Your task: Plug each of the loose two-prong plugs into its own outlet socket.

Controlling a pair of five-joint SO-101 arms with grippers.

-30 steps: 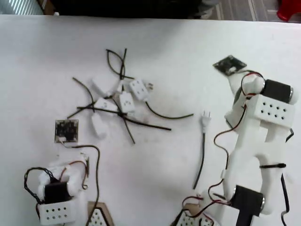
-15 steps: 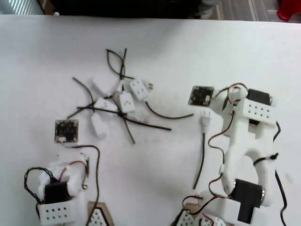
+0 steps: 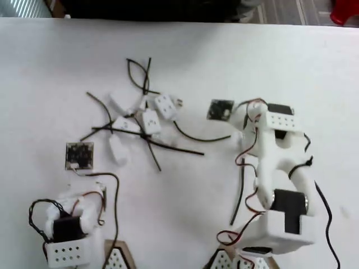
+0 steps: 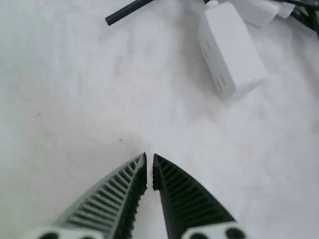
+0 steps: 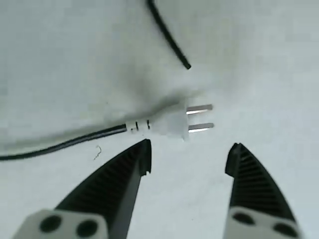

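Nearest me, the left arm (image 3: 66, 227) sits folded at the near left corner of the table (image 3: 185, 224), its base cut off by the frame edge. The left gripper (image 4: 149, 159) has its jaws together, with only a hairline gap at the tips. It holds nothing and sits over bare surface, with a white socket block (image 4: 232, 50) near, just ahead.

The right arm (image 3: 275, 151) stretches over mid-table and hides the plug from the high camera. There only the black cord (image 3: 240, 193) shows, trailing toward me.

The right gripper (image 5: 189, 147) stands apart, one jaw to either side of the white two-prong plug (image 5: 169, 123). The plug lies flat on the table just beyond the tips, untouched. A second cord end (image 5: 169, 35) lies past it.

Farthest, the cluster of sockets (image 3: 145, 117) is tangled with black leads. I cannot tell which are occupied.
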